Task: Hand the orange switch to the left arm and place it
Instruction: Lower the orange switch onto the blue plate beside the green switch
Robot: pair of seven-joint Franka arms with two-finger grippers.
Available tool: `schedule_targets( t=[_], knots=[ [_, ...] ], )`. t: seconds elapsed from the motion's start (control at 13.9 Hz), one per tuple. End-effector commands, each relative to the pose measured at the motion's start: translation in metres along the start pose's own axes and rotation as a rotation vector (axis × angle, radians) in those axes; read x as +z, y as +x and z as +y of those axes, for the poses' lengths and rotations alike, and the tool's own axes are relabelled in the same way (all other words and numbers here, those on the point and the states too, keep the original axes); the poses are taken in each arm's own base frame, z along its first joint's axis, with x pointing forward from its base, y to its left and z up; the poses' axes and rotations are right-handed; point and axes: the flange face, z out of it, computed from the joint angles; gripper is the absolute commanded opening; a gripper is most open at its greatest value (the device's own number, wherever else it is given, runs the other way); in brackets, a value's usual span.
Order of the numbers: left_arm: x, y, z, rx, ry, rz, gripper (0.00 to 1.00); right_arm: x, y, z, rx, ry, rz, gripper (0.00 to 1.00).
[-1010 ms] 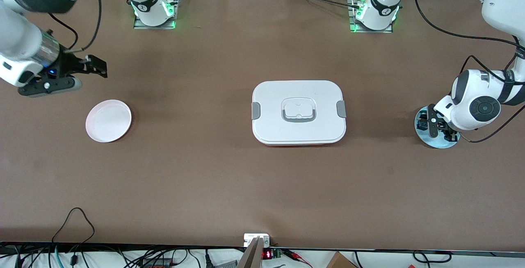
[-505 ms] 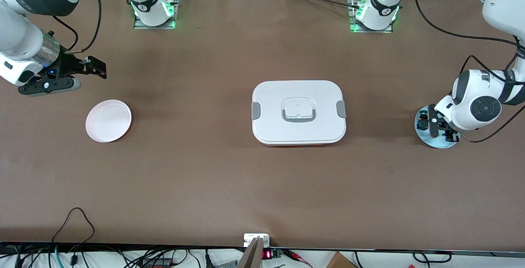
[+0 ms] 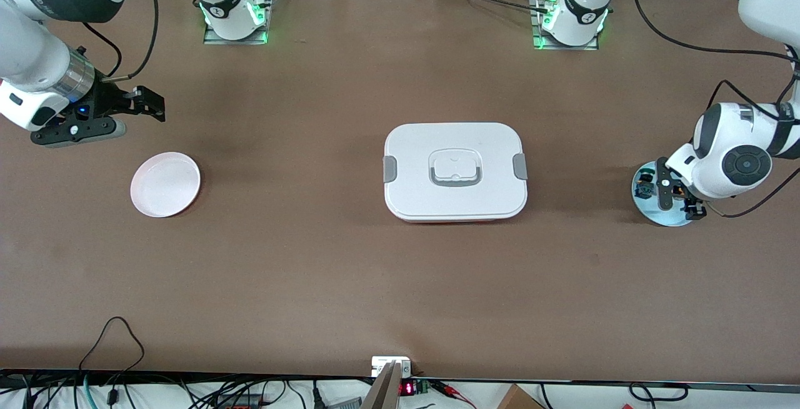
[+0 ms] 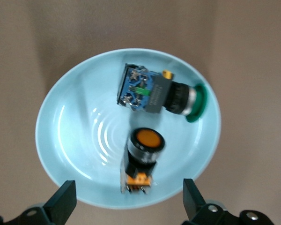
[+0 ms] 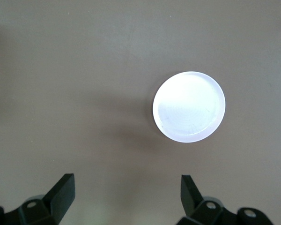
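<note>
The box [image 3: 455, 171] sits mid-table between pink plate [image 3: 165, 184] and blue dish [image 4: 61, 140] (left wrist cam alone shows orange switch [image 4: 143, 157] beside green switch [image 4: 161, 93]); left gripper [image 4: 126, 206] and right gripper [image 5: 124, 197] both spread, empty.

box [image 3: 455, 171] mid-table between light blue dish [image 3: 664, 214] and pink plate [image 3: 165, 184], bare tabletop [image 3: 375, 284] all round it

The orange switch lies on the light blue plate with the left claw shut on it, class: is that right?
Not quite. The orange switch does lie on the light blue plate, but the left claw is open over it, gripping nothing, as the left wrist view shows.
</note>
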Motion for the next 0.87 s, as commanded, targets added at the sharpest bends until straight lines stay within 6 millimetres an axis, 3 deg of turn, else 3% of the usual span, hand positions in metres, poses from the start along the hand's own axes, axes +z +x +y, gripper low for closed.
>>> schedule_targets(
  t=[0.0, 0.22, 0.43, 0.65, 0.79],
  knots=[
    [-0.057, -0.009, 0.009, -0.109, -0.033, -0.012, 1.0, -0.031, 0.001, -0.019, -0.028, -0.01, 0.044, 1.0],
    [-0.114, 0.001, 0.0, -0.203, -0.07, 0.005, 1.0, -0.06, -0.008, -0.007, -0.004, 0.005, 0.025, 1.0],
    [-0.184, 0.03, -0.002, -0.365, -0.12, 0.014, 1.0, -0.066, -0.012, 0.001, 0.008, 0.01, 0.03, 1.0],
    [-0.257, 0.085, 0.009, -0.595, -0.134, 0.007, 1.0, -0.073, -0.008, -0.001, 0.004, 0.013, 0.05, 1.0],
    [-0.307, 0.132, 0.025, -0.714, -0.134, 0.01, 1.0, -0.095, -0.008, -0.004, -0.01, 0.003, 0.08, 1.0]
  ],
)
